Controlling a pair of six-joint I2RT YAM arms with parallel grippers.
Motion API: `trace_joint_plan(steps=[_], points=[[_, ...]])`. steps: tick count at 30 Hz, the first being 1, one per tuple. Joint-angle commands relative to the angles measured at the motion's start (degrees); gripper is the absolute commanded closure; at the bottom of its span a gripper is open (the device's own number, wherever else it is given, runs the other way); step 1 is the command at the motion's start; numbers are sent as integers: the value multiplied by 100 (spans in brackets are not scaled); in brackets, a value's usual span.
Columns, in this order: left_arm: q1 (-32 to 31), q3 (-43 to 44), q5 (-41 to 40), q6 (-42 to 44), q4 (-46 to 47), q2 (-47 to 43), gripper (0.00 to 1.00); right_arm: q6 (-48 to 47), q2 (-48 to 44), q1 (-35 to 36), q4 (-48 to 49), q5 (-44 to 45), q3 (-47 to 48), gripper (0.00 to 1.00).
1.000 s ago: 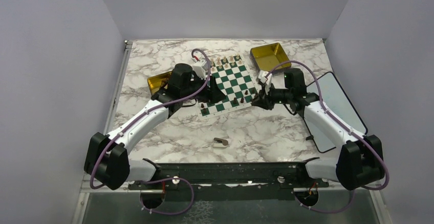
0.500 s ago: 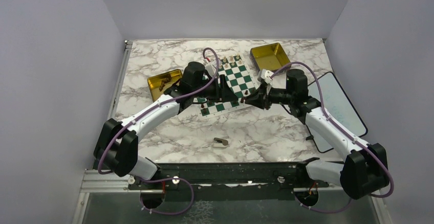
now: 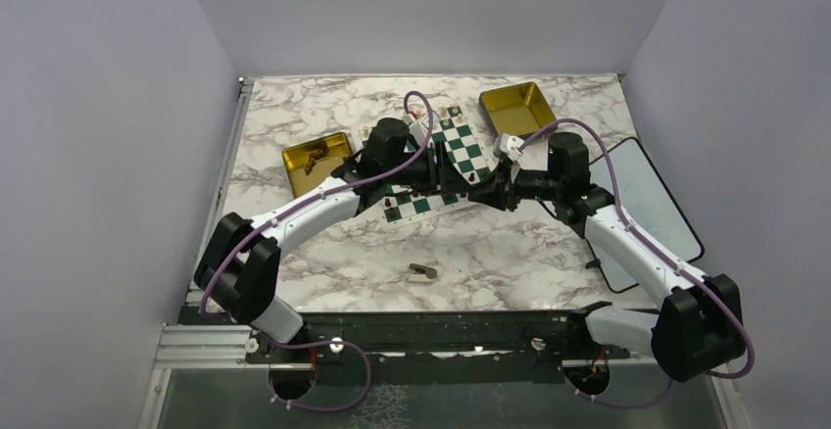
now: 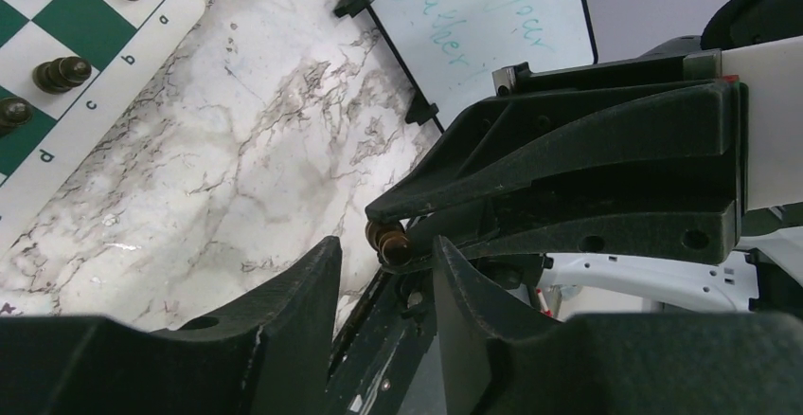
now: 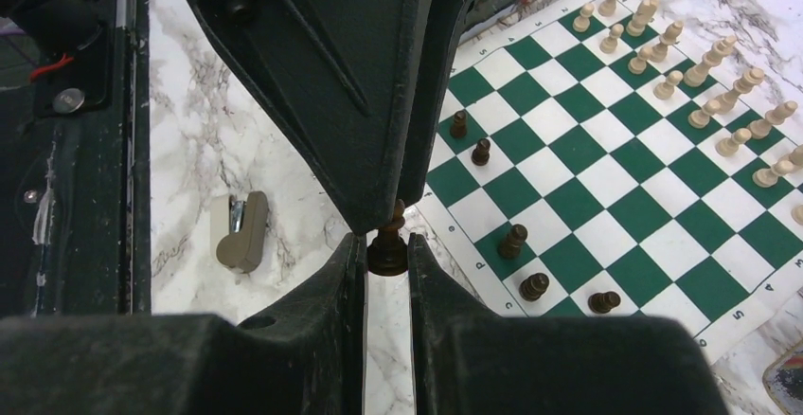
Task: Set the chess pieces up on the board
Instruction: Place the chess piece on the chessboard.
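Note:
My right gripper [image 5: 387, 249] is shut on a small dark chess piece [image 5: 387, 243], held upright just off the board's near corner. My left gripper [image 4: 383, 259] faces it tip to tip, jaws open. The same piece [image 4: 391, 243] sits at the gap between the left fingertips [image 4: 322, 261], with space on either side. In the top view both grippers meet at the board's right edge [image 3: 475, 189]. The green-and-white board [image 5: 606, 159] carries several dark pieces [image 5: 512, 241] near its close edge and cream pieces [image 5: 701, 74] along the far side.
A gold tin [image 3: 316, 160] with a few dark pieces lies left of the board, another gold tin [image 3: 517, 106] at the back right. A whiteboard [image 3: 642, 204] lies under the right arm. A small tan object [image 3: 423, 272] rests on the marble near the front.
The left arm has swung right across the board to meet the right gripper, and its jaws have narrowed. The right gripper shifted slightly left, still holding its piece.

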Motion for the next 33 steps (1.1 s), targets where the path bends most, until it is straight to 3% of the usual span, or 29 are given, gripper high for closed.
trace_joint_plan(steps=[1,8,12,17,19,23,24,25,29,33], points=[[-79,192,-43,-190,319,86,61,-79,-146,40,-62,-192,6,90],[-120,99,14,-235,317,48,71,6,-145,40,2,-122,-12,90],[-118,102,31,-137,266,34,84,77,-208,40,63,-105,-111,90],[-119,338,-112,203,-127,94,90,213,-396,40,343,178,-314,80],[-119,464,-193,371,-298,117,90,465,-549,40,499,452,-454,70],[-118,818,-542,834,-901,173,93,497,-921,40,533,659,-669,39],[-123,897,-641,936,-1025,175,93,537,-1025,40,536,741,-703,11],[-123,974,-755,1056,-1134,179,93,574,-1127,44,537,840,-749,2],[-119,1248,-1374,1620,-1617,217,93,783,-1514,41,516,1151,-895,0],[-118,1427,-2310,2202,-2037,318,93,1665,-1795,41,493,2075,-892,0]])
